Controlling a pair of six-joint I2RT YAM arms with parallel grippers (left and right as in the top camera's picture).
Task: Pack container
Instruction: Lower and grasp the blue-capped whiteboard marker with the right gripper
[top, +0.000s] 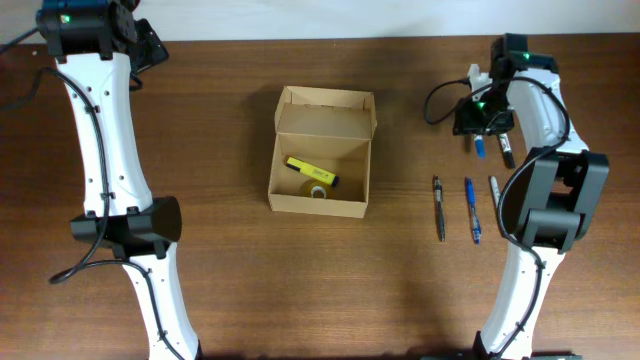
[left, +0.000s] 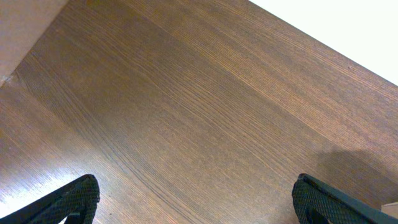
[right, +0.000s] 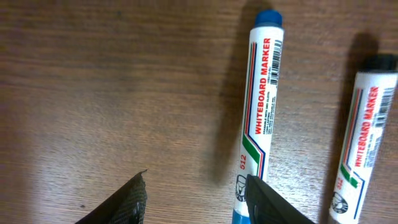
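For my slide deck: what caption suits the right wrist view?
Open right fingers poised over a blue-capped whiteboard marker, a black-capped one beside it, on the wooden table.

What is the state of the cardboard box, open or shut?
Open. The container has its flap folded back; the yellow marker inside shows from overhead.

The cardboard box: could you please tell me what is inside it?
Inside the container lie a yellow highlighter and a small round item, too small to identify. Its front wall may hide some floor.
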